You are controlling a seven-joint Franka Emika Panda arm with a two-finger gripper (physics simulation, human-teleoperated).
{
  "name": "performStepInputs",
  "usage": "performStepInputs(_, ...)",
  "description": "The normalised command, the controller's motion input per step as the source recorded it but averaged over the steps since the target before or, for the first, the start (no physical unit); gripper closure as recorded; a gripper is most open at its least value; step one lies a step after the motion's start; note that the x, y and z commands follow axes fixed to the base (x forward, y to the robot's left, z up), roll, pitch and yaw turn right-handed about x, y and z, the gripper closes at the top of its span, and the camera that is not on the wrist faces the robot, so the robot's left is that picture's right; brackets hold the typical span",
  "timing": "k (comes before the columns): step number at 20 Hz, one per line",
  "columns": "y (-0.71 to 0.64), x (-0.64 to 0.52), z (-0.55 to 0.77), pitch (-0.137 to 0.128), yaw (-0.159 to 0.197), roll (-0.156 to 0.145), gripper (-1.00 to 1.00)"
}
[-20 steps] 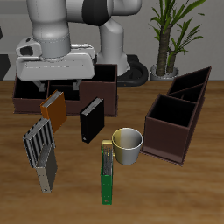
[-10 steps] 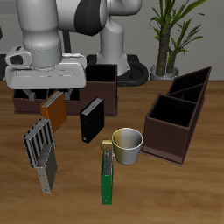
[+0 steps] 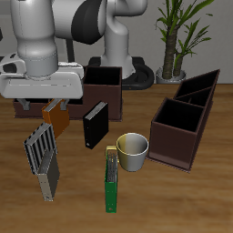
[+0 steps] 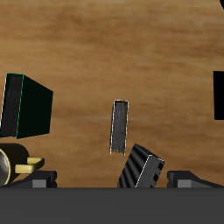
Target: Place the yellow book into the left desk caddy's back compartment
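The yellow book [image 3: 47, 183] is thin, pale grey-beige, and lies near the table's front edge; the wrist view shows it [image 4: 119, 127] as a narrow strip. My gripper [image 3: 45, 104] hangs open and empty above the table, farther back than the yellow book and over the orange-brown book [image 3: 56, 115]. Its fingers [image 4: 185, 178] stand wide apart in the wrist view. The left desk caddy [image 3: 178, 138] is a long dark maroon box behind my gripper. Its back compartment [image 3: 200, 89] looks empty.
A grey striped book [image 3: 38, 148] lies just behind the yellow book, against it. A black book [image 3: 95, 126], a cream mug [image 3: 133, 151] and a green book [image 3: 111, 180] stand mid-table. A shorter dark box sits on the right.
My gripper has moved away from the left desk caddy and a little toward the table's front edge, staying open. The books and caddies have not moved.
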Motion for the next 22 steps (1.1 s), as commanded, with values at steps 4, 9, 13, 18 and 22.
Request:
performStepInputs(4,-0.21,0.07,-0.06,-0.02,-0.007,-0.022,-1.0)
performStepInputs(9,-0.18,0.12,-0.08,-0.028,0.004,-0.04,-1.0)
performStepInputs(13,-0.09,0.13,-0.13,-0.045,-0.007,-0.025,-1.0)
performStepInputs(18,0.01,0.22,-0.41,-0.01,0.003,-0.022,-1.0)
performStepInputs(22,0.04,0.08,-0.24,0.0,0.0,-0.014,-1.0)
